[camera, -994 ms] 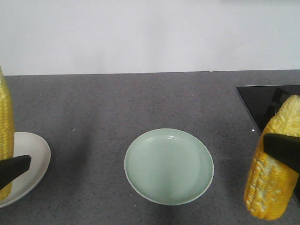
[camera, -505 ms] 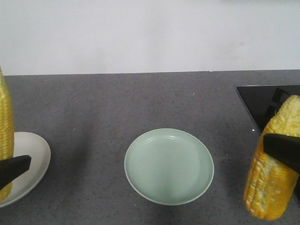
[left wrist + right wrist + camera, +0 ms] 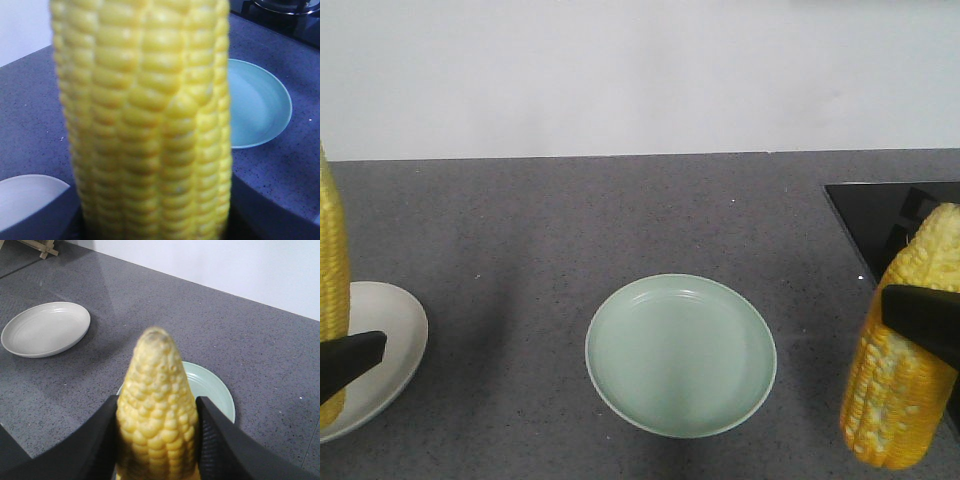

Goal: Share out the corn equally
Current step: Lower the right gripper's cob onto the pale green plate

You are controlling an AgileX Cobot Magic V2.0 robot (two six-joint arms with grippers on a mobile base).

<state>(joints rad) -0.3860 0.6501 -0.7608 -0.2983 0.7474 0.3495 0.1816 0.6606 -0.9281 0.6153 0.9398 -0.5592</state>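
**Two corn cobs held above the surface, one in each tool**

The left corn cob (image 3: 332, 290) stands upright at the left edge of the front view, above the white plate (image 3: 390, 340). In the left wrist view this cob (image 3: 150, 125) fills most of the picture, with rows of bright yellow kernels. The left tool (image 3: 345, 362) shows in the front view only as one dark finger crossing the lower part of the cob, so it seems to be clenched on it, and the left wrist view shows a finger on each side of the cob.

The right corn cob (image 3: 905, 350) is at the right edge of the front view, tilted, with paler kernels on its lower part. In the right wrist view the cob (image 3: 157, 410) points away from the camera with its tapered tip up, and the right tool (image 3: 157, 440) is grasping it: two dark fingers (image 3: 102, 440) press on both sides of the cob.

The green plate (image 3: 620, 400) lies in the middle of the grey speckled surface (image 3: 620, 220), between the two cobs and well apart from the white plate. A black glossy panel (image 3: 875, 215) lies on the surface behind the right cob. A white wall (image 3: 640, 70) closes the far side.
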